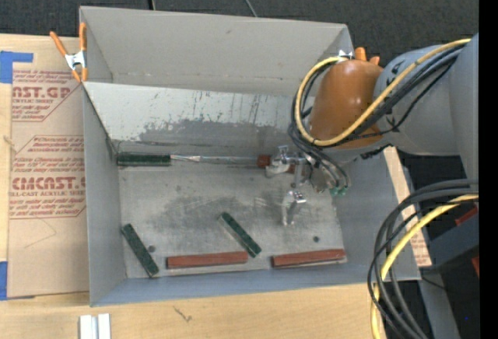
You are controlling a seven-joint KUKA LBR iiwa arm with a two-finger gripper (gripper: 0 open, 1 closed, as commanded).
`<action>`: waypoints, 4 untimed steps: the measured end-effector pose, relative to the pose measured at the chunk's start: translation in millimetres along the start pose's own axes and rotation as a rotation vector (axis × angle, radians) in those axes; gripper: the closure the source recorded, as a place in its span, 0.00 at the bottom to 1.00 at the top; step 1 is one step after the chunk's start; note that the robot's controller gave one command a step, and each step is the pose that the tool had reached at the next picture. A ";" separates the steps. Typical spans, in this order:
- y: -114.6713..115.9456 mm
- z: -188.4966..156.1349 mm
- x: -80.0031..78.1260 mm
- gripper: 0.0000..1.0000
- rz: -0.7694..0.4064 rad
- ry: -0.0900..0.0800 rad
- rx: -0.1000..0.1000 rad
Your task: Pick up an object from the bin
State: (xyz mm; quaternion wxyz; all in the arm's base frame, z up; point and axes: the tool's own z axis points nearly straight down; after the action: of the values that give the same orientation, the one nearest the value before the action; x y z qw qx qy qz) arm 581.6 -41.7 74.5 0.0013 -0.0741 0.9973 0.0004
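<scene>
Gripper [294, 207] position: low inside the grey metal bin [210, 42], hanging over a bare, scuffed patch of the bin floor. Whether it is released or clenched cannot be determined from the camera view. The arm enters from the right of the view. An orange cover [342, 100] sits on the wrist directly above the gripper, with yellow cables [302, 100] looped around it.

All object locations below are given relative to the gripper, as seen in the camera view.

1. Short dark green bar [240, 234]: nearest item, below and to the left, lying flat on a diagonal. It is near the gripper but apart from it.
2. Right red-brown bar [308, 257]: directly below, flat, running left to right. It is apart from the gripper.
3. Left red-brown bar [206, 259]: below and further left, in line with the right one. The lower end of the short dark green bar lies just beside its right end.
4. Second dark green bar [138, 249]: well apart, far to the lower left, lying on a diagonal.
5. Long thin tool [218, 159]: above and to the left, lying left to right. It has a dark green handle [144, 161] at the far left end and a reddish end piece [268, 163] close to the wrist parts above the gripper.

Contact between the gripper and the floor cannot be determined.
</scene>
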 end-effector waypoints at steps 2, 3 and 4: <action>83.5 -15.8 21.1 0.00 0.030 0.005 -0.003; 116.4 -37.3 30.4 0.00 -0.061 0.003 0.001; 101.0 -3.8 45.6 1.00 -0.475 0.001 0.000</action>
State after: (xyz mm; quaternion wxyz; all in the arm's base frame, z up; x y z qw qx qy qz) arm 521.6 51.5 78.3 0.0010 -0.3067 0.9518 0.0000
